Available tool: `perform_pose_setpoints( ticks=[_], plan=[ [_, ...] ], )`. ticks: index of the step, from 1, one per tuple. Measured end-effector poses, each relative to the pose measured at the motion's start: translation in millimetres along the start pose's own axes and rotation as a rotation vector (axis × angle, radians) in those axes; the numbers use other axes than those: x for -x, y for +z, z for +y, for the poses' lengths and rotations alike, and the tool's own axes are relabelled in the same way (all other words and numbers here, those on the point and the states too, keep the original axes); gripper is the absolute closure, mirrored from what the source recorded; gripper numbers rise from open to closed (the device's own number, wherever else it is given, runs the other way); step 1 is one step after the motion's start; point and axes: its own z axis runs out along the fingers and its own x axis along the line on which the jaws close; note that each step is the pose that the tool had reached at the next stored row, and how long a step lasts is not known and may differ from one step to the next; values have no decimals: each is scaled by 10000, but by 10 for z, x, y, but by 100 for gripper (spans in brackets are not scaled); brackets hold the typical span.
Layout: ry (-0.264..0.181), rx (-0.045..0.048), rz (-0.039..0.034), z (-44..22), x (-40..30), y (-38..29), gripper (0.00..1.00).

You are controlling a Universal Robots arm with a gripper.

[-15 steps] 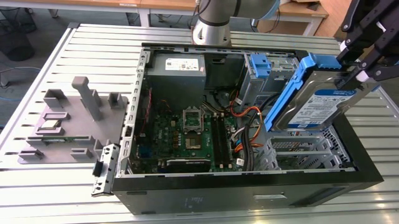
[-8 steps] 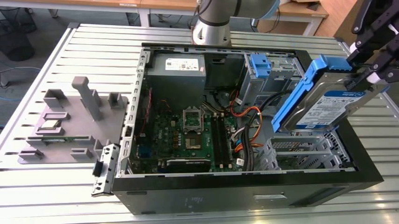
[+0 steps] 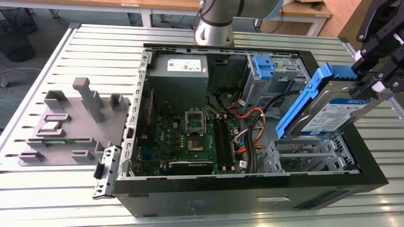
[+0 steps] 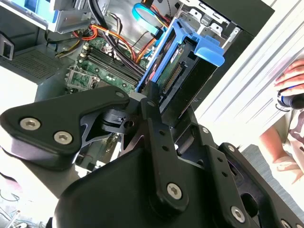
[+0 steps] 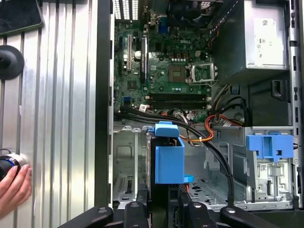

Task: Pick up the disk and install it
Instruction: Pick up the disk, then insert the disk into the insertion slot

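The disk (image 3: 333, 111), a silver drive with a white-and-blue label and blue side rails, hangs tilted on edge above the metal drive cage (image 3: 309, 153) at the exterior view's right of the open computer case. My gripper (image 3: 373, 89) is shut on its upper end. In the second wrist view the black fingers (image 4: 153, 102) clamp the disk (image 4: 183, 71), whose connector edge faces the camera. In the first wrist view the disk (image 5: 168, 161) is seen end-on, over the cage, with the gripper (image 5: 164, 210) below it in the picture.
The black case (image 3: 252, 198) lies open on a slatted metal table (image 3: 94, 42), with motherboard (image 3: 189, 137), grey power supply (image 3: 180, 71), cables (image 3: 252, 123) and a lone blue bracket (image 3: 264, 66) in another bay. A grey fixture (image 3: 69, 127) stands at the exterior view's left. A person's hand (image 5: 14, 187) rests near the table edge.
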Motion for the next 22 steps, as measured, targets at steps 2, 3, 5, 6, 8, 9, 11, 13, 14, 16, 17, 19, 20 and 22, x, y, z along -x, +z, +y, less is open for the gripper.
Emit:
perform_pose_setpoints(
  ticks=[2,3,5,6,8,9,11,13,14,16,17,19,20,22],
  plan=[
    [0,0,0,-2,-11,24,65],
    [0,0,1,-4,-13,36,65],
    [-1,1,2,-10,-17,60,65],
    [0,2,0,-13,-19,74,65],
    [0,6,0,-22,-20,90,65],
    [1,9,1,-29,-21,95,65],
    [1,16,6,-42,-21,104,65],
    [2,19,7,-49,-23,113,65],
    [2,20,6,-53,-25,119,65],
    [3,22,8,-58,-30,133,65],
    [3,22,7,-60,-33,141,65],
    [3,22,10,-61,-38,146,65],
    [2,22,9,-62,-42,148,65],
    [3,22,6,-62,-56,153,65]
  ],
)
